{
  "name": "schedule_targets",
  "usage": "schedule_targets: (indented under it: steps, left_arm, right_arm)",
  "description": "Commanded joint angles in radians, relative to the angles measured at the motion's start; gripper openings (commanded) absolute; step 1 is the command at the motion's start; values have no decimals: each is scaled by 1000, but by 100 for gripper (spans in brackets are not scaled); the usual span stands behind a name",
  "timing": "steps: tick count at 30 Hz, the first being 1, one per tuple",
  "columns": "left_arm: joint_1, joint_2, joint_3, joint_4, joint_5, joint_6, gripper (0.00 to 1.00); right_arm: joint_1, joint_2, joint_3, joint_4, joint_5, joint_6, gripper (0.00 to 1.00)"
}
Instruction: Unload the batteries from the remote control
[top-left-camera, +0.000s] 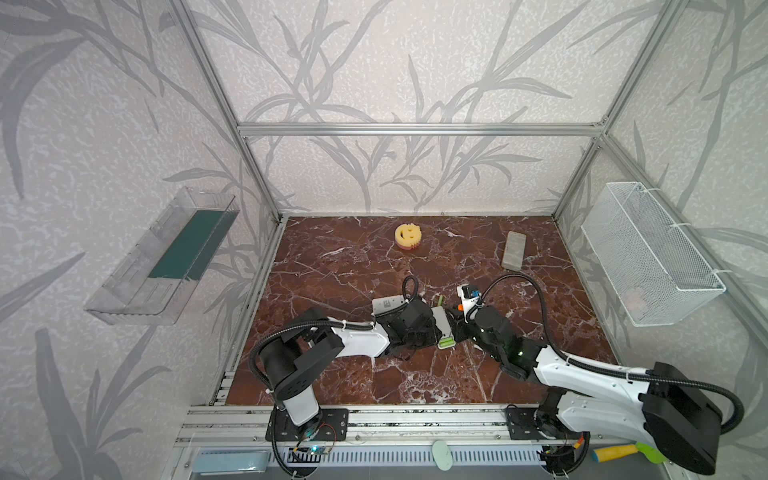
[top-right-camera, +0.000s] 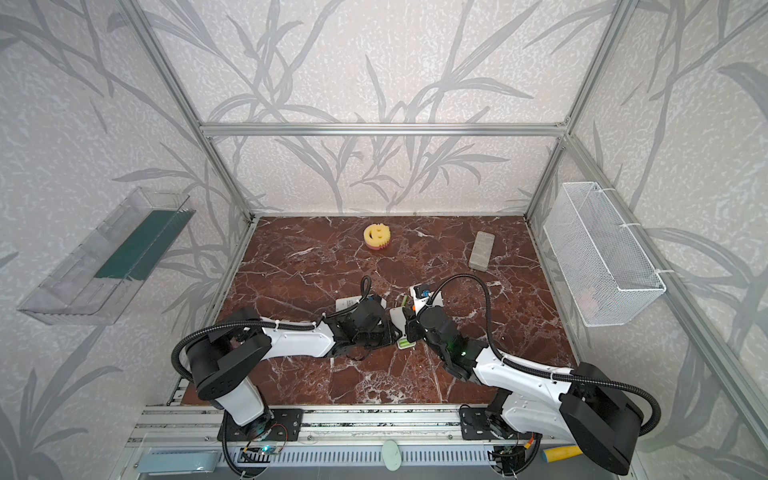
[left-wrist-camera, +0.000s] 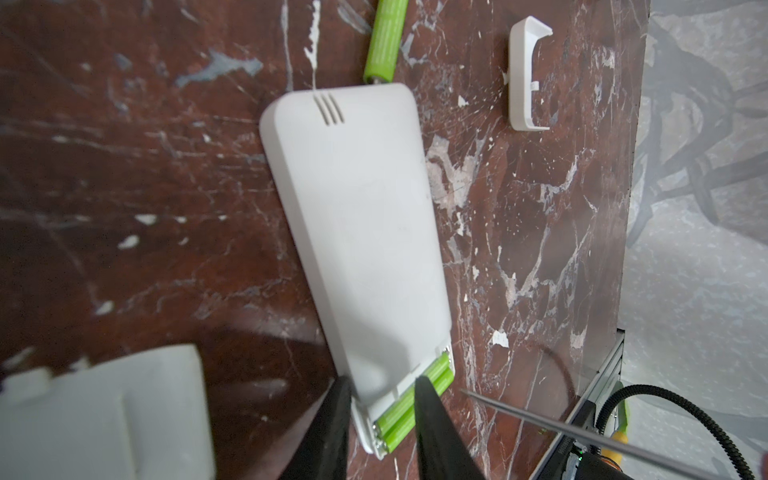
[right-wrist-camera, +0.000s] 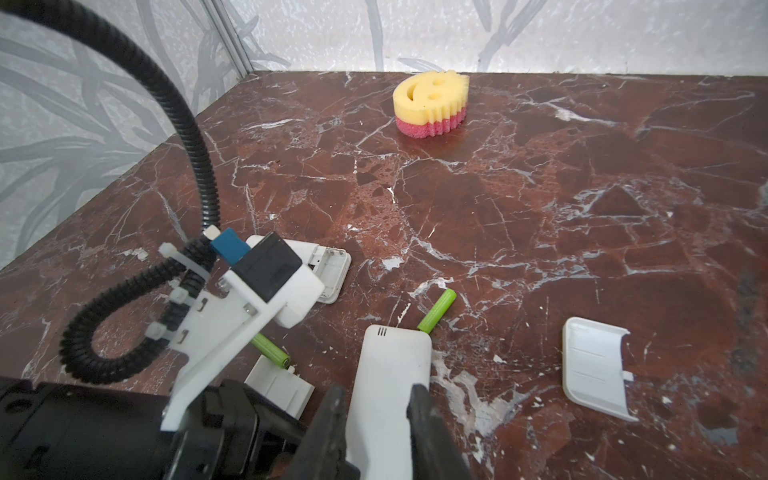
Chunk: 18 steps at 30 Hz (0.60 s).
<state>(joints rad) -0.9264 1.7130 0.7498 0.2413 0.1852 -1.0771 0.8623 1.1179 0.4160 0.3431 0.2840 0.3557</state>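
A white remote control lies back-up between my two arms. Its end compartment is uncovered and holds two lime-green batteries side by side. My left gripper is open over that end: one finger stands outside the remote's edge, the other lies across the batteries. My right gripper is open above the remote's body. Two loose batteries lie on the table, one at the remote's far end, another beside a white cover.
A second white remote with an empty compartment lies under my left wrist. Another white cover lies on the table to the right. A smiley sponge and a grey block sit at the back. A wire basket hangs on the right wall.
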Motion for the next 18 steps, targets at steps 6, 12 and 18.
schedule_targets:
  steps: [6, 12, 18]
  left_arm:
    - [3, 30, -22, 17, 7, -37, 27]
    - [2, 35, -26, 15, 12, -44, 27]
    - [0, 43, -24, 18, 18, -49, 26]
  right_arm:
    - [6, -30, -13, -59, 47, 48, 0]
    - [12, -33, -29, -65, 64, 64, 0]
    - [14, -27, -49, -53, 81, 72, 0]
